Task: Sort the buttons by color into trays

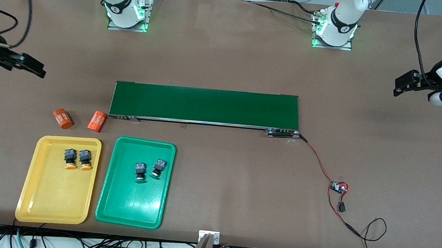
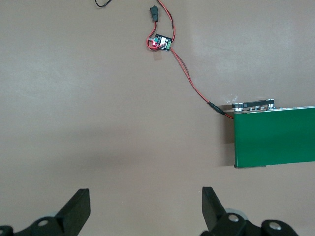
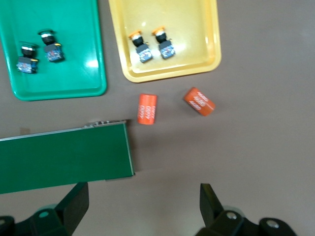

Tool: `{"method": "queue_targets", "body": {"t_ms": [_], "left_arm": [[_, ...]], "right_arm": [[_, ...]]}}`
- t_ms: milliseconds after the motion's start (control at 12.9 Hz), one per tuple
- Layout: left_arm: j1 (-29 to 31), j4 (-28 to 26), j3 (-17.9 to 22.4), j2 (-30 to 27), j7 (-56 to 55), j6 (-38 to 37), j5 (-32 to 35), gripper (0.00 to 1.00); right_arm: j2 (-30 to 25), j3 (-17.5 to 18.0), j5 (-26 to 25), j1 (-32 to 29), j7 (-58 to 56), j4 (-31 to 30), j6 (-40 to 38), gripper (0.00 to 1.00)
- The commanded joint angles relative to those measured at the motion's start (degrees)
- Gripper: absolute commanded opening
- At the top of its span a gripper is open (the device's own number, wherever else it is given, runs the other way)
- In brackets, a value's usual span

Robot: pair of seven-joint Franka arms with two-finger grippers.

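Note:
Two buttons with yellow-orange caps lie side by side in the yellow tray. Two buttons with green caps lie in the green tray beside it. The right wrist view shows both trays, the yellow tray and the green tray, with the buttons in them. My right gripper hangs open and holds nothing, over bare table at the right arm's end. My left gripper hangs open over bare table at the left arm's end.
A long dark-green belt lies across the middle of the table. Two orange cylinders lie between the belt's end and the yellow tray. A red wire runs from the belt to a small circuit board.

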Motion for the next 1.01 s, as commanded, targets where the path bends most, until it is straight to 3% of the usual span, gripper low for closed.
{"method": "queue_targets", "body": {"t_ms": [0,155,928], "left_arm": [[-0.22,1.58,-0.14,0.56,1.36,-1.36,1.33,1.00],[-0.22,1.58,-0.14,0.56,1.36,-1.36,1.33,1.00],[-0.22,2.28,-0.05,0.65,1.53,-1.36,1.33,1.00]], "right_arm": [[-0.96,-0.95,0.77,-0.60,-1.90,-1.60,-1.02,1.00],[-0.61,-2.88,0.77,-0.07,-7.41,-1.52,-1.72,1.00],[-0.35,-2.36,0.68,-0.16,-4.19,-0.37,-7.60,1.00]]}}
